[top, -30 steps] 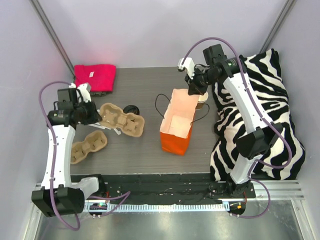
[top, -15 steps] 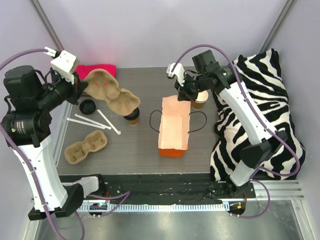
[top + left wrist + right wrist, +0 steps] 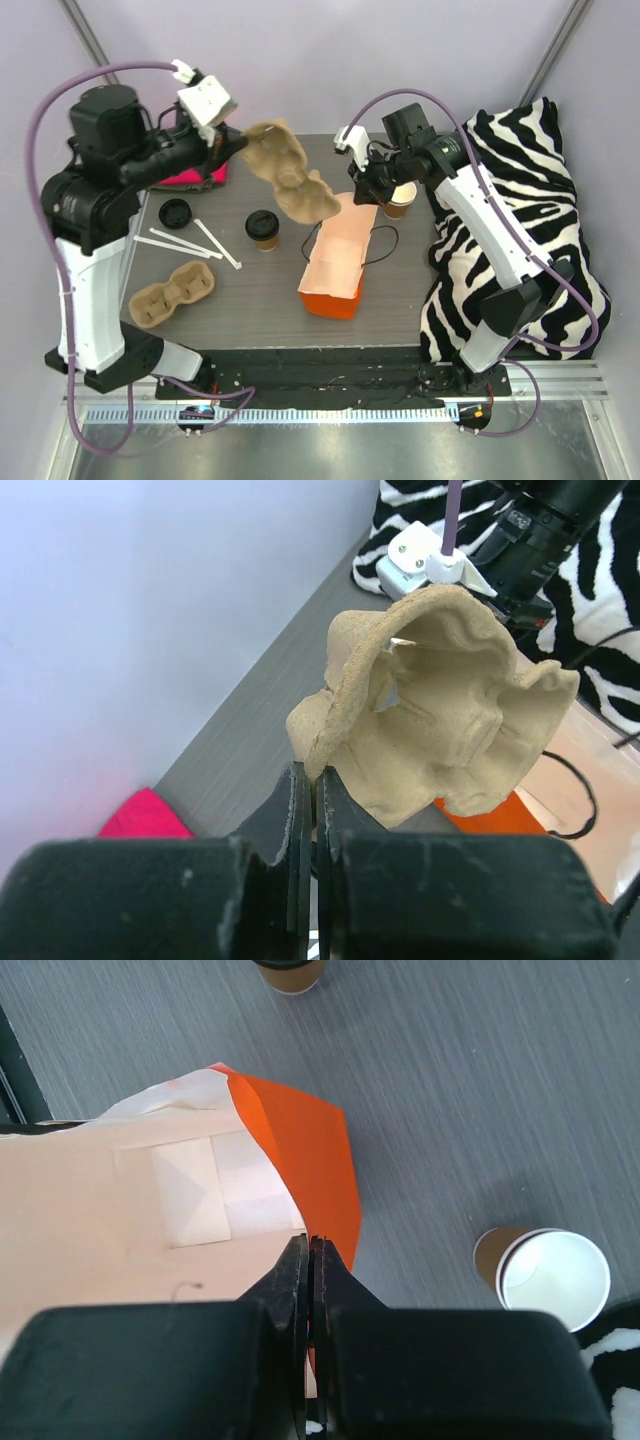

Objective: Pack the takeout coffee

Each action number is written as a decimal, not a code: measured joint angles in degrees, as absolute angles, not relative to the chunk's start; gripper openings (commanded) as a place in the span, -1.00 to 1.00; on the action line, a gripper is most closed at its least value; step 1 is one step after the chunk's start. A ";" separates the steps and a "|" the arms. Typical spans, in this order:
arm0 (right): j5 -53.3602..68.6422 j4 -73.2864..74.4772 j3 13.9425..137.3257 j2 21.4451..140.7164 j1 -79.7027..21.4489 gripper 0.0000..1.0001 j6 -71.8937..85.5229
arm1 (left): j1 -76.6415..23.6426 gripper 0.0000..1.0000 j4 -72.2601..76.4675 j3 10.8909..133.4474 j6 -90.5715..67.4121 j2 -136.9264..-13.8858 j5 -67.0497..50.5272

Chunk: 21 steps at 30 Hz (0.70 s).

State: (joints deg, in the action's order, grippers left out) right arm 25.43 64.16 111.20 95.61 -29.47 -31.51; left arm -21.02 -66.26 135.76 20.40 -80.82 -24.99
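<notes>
The coffee [image 3: 262, 226] stands upright on the table [image 3: 270, 300], left of the bag [image 3: 333, 268] and nearer the left gripper [image 3: 312, 780], which pinches the raised tray [image 3: 292, 178]. The right gripper [image 3: 308, 1252] clamps the bag's rim.

You've got orange bag [image 3: 326, 298] w/ pale inside, blk-lidded brown cup [image 3: 262, 228], tan tray [image 3: 290, 180], pink cloth [image 3: 205, 178], blk/wht zebra cushion [image 3: 520, 190], grey tabletop [image 3: 265, 295]

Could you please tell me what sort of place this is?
Probably a robot test booth: plain pale walls enclose a grey wood-grain table, and two white robot arms are mounted on a metal rail at its near edge.
</notes>
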 measured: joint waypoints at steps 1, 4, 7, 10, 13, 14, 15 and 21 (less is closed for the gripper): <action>25.39 64.03 110.59 95.61 -29.47 -0.99 -31.42 | -22.44 -1.00 -66.19 135.74 20.40 -81.76 -23.73; 25.15 63.81 108.60 95.59 -29.47 -0.99 -31.22 | -25.12 -1.00 -65.08 135.74 20.40 -84.12 -20.51; 24.71 63.86 107.50 95.64 -29.47 -0.98 -31.11 | -27.55 -1.00 -63.55 135.74 21.06 -85.17 -17.61; 24.58 63.81 107.46 95.64 -29.47 -0.99 -31.09 | -29.30 -1.00 -61.43 136.86 21.61 -85.95 -14.81; 24.53 63.81 107.48 95.70 -29.47 -0.98 -31.07 | -29.47 -1.00 -59.72 141.23 21.78 -87.88 -13.26; 24.51 63.83 107.70 95.79 -29.47 -0.98 -31.07 | -29.47 -1.00 -59.07 142.54 21.80 -88.33 -13.30; 24.49 63.86 108.03 95.96 -29.47 -0.98 -31.05 | -29.47 -1.00 -58.74 142.76 21.91 -88.33 -13.30; 23.83 63.75 110.26 97.27 -29.47 -0.99 -30.61 | -40.97 -1.00 -58.76 134.45 25.76 -84.64 -9.74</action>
